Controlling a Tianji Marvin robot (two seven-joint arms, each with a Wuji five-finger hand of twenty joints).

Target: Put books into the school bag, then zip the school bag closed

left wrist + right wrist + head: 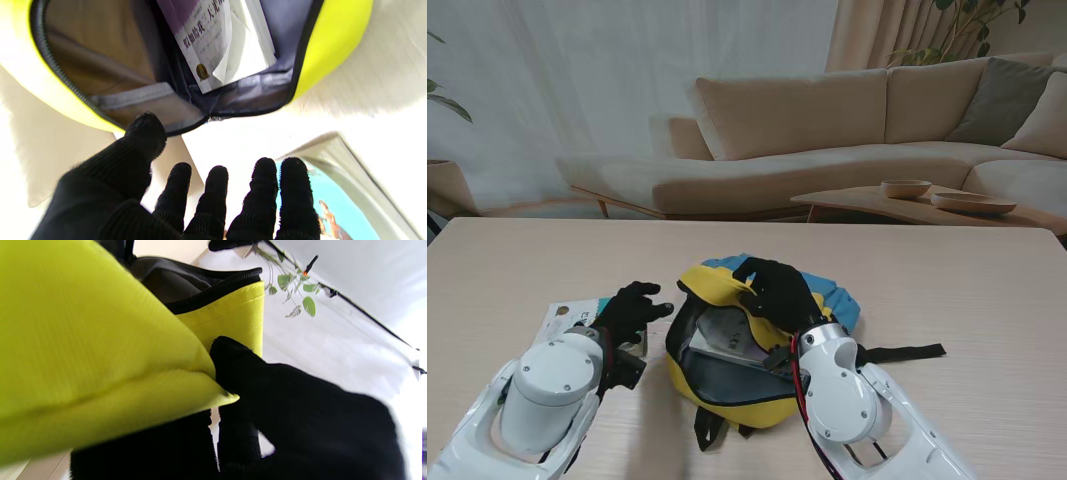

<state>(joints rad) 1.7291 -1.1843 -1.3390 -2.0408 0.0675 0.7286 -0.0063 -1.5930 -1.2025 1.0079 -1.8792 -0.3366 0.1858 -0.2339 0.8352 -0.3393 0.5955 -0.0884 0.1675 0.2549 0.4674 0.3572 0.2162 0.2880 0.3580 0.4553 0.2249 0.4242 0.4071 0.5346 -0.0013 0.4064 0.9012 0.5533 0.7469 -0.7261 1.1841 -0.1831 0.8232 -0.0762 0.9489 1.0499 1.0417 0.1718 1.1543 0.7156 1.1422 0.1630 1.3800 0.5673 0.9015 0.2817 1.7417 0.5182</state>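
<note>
Stand view: school bag (727, 390) lies flat, mouth facing me.

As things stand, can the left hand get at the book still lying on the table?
Probably yes. The left hand hovers open over the book with nothing between them, and the right hand holds the school bag flap up, off to the side.

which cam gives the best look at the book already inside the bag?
Left wrist view: the book shows inside the open school bag, cover text sharp. Stand view shows it only as a small pale patch inside. Right wrist view sees just yellow flap pinched by the right hand.
</note>
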